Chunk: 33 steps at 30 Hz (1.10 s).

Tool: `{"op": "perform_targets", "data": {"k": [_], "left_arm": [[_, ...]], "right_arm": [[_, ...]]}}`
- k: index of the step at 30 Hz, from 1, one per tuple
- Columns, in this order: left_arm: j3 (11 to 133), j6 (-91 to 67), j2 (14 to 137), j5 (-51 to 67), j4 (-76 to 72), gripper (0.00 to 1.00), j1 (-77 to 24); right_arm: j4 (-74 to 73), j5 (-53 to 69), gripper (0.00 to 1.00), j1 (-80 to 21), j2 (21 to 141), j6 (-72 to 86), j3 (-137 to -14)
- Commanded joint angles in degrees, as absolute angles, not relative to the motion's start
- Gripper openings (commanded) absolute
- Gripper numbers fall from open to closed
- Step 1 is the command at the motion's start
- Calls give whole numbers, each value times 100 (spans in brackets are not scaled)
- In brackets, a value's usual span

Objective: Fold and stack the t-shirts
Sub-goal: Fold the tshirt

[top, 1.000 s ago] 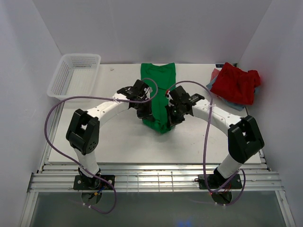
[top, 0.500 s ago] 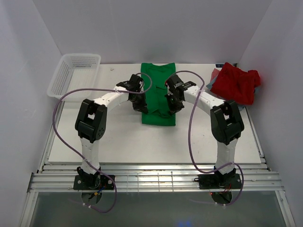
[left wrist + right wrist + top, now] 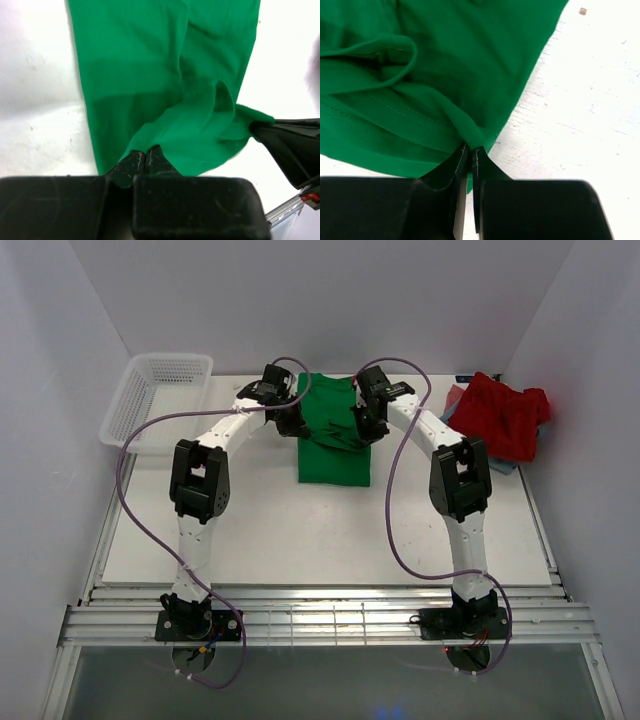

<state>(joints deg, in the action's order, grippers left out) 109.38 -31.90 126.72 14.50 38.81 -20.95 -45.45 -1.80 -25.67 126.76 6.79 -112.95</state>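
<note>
Two grippers are pinched shut on the same green t-shirt (image 3: 335, 455). The left gripper (image 3: 145, 159) has its fingertips pressed together on a raised fold at the shirt's left edge. The right gripper (image 3: 471, 150) clamps a similar ridge of cloth at the right edge. Between them the lifted cloth bunches in loose folds over the flat part of the shirt. That flat part lies on the white table (image 3: 300, 530), in the middle toward the far wall. A white mesh basket (image 3: 150, 405) sits at the far left corner, well apart from the shirt. At the far right a crumpled red t-shirt (image 3: 500, 418) lies on top of a blue-grey cloth (image 3: 503, 466), apart from the right gripper.
</note>
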Motion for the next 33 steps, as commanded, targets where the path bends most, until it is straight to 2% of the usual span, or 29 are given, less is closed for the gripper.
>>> {"op": "perform_targets", "data": {"k": [1, 16, 19, 20, 21, 23, 26, 29, 31, 32, 33], "left_arm": [[11390, -3120, 12884, 1512, 3964, 0, -1978], [11988, -2997, 13351, 1416, 3630, 0, -1837], [12277, -3058, 13281, 1038, 3612, 18, -1828], [12357, -3085, 13245, 759, 3586, 35, -1828], [12453, -3155, 13210, 582, 3586, 41, -1828], [12717, -3199, 13052, 265, 3551, 52, -1828], [12867, -3226, 12789, -149, 3472, 70, -1828], [12684, -3278, 12560, -27, 3419, 71, -1837], [12412, -3453, 12428, 506, 3262, 66, -1889], [12027, -3498, 12289, 701, 3165, 62, -1924], [11832, -3533, 12235, 895, 3086, 52, -1968]], "right_arm": [[-4790, -351, 8, -2444, 12858, 527, -11592], [-4237, -650, 8, -2285, 13474, 668, -12375], [-3816, -1228, 22, -2268, 13220, 817, -12261], [-3701, -1335, 27, -2250, 13140, 861, -12243], [-3491, -1449, 35, -2250, 13061, 931, -12252], [-3253, -1731, 39, -2233, 12728, 949, -12226], [-2761, -1802, 52, -2224, 12279, 906, -12068], [-2689, -1469, 55, -2224, 12050, 905, -11988], [-2777, -988, 55, -2232, 11980, 1045, -11927], [-2890, -810, 52, -2232, 11971, 1107, -11822], [-2935, -591, 47, -2232, 11962, 1177, -11743]]}}
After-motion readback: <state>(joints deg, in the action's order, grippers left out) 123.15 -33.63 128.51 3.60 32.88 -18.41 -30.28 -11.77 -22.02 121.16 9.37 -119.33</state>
